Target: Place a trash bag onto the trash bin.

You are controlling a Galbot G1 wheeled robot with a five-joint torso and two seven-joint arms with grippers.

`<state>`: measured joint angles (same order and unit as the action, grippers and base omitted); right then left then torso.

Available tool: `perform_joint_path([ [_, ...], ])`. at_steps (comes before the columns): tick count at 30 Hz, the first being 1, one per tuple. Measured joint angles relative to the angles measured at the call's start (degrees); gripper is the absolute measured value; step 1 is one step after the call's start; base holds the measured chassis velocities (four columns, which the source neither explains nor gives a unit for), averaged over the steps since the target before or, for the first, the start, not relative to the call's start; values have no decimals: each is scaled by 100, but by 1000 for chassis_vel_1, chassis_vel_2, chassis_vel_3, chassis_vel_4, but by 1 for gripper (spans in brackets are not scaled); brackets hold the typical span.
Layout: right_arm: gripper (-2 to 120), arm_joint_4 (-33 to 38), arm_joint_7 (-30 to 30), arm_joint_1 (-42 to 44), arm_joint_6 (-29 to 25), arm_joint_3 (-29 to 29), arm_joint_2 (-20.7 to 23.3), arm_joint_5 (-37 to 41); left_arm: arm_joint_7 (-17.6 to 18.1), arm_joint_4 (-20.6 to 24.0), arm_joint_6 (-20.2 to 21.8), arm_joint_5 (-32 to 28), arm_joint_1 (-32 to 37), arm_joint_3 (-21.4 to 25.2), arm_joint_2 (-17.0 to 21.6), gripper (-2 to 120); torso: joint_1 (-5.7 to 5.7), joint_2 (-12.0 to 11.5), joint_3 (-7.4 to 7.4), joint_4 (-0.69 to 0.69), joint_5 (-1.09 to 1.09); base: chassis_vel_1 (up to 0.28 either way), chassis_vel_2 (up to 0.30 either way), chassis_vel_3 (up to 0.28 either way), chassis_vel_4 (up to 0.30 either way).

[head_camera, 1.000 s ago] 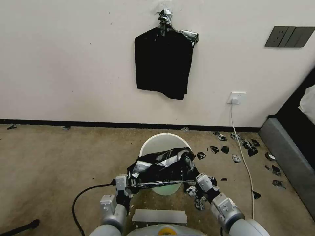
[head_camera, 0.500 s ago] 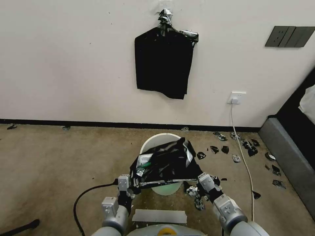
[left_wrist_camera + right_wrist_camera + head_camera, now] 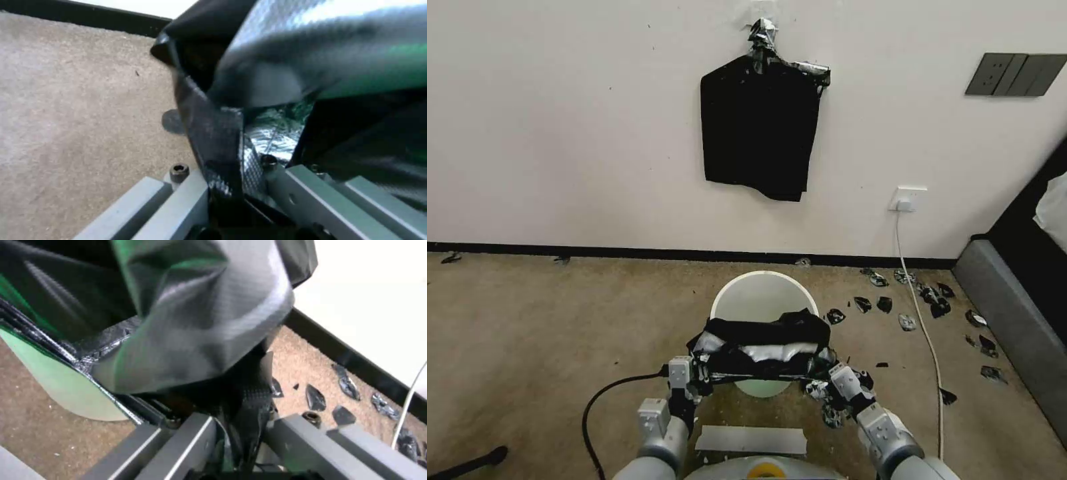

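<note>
The trash bin [image 3: 760, 281], a round cream-white bucket, stands on the carpet just ahead of me. The glossy black trash bag [image 3: 764, 341] is stretched across the bin's near half and sags in folds with silvery glints. My left gripper [image 3: 699, 375] is shut on the bag's left edge and my right gripper [image 3: 825, 378] on its right edge, both at the bin's near side. In the left wrist view the film [image 3: 213, 133] runs down between the grey fingers [image 3: 186, 203]. In the right wrist view the bag [image 3: 200, 323] bunches above the bin wall [image 3: 49, 383].
A flat black bundle [image 3: 758, 127] hangs taped to the wall. Torn black scraps [image 3: 920, 300] litter the carpet at right, beside a white cable [image 3: 924, 327] from a wall socket [image 3: 908, 198]. A grey bed edge [image 3: 1014, 320] lies far right. A black cable [image 3: 594, 413] curls near left.
The bag, billowed up over the bin half a second ago, has dropped into a lower, flatter band across the near rim. Both grippers still hold its edges.
</note>
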<state>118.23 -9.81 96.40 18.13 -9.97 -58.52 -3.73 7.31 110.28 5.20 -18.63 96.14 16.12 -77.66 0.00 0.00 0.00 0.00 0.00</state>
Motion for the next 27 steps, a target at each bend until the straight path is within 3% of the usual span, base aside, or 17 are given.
perform_joint_path([
  [9, 0, -39, 21, -54, -9, -9, 8, 13, -135, -171, -193, -22, -147, 1, -18, 0, 0, 0, 0, 0, -1, 0, 0, 0, 0],
  [12, 0, 20, 36, -21, 19, -19, 34, 2, -152, -125, -211, -17, -105, 34, 8, 8, 0, 0, 0, 0, -1, 0, 0, 0, 0],
  [15, 14, 174, 121, 42, 152, -26, 59, -11, -368, -48, -193, 67, 41, 148, 71, 23, 0, 0, 0, 0, 0, 0, 0, 0, 0],
  [16, 14, 174, 121, 42, 152, -26, 59, -11, -368, -48, -193, 67, 41, 148, 71, 23, 0, 0, 0, 0, 0, 0, 0, 0, 0],
  [18, 22, 305, 202, 82, 290, -56, 82, -20, -704, 12, -170, 155, 161, 304, 111, 33, 0, 0, 0, 0, -1, 0, 0, 0, 0],
  [20, 25, 357, 229, 100, 337, -69, 93, -28, -829, 38, -159, 182, 202, 372, 126, 35, 0, 0, 0, 0, -1, 0, 0, 0, 0],
  [24, 47, 719, 466, 243, 641, -173, 153, -184, -1484, 203, -152, 327, 460, 763, 189, 57, 0, 0, 0, 0, 0, 0, 0, 0, 0],
  [27, 56, 881, 586, 341, 753, -219, 187, -299, -1797, 284, -178, 355, 590, 945, 188, 67, 0, 0, 0, 1, -1, 0, 0, 0, 0],
])
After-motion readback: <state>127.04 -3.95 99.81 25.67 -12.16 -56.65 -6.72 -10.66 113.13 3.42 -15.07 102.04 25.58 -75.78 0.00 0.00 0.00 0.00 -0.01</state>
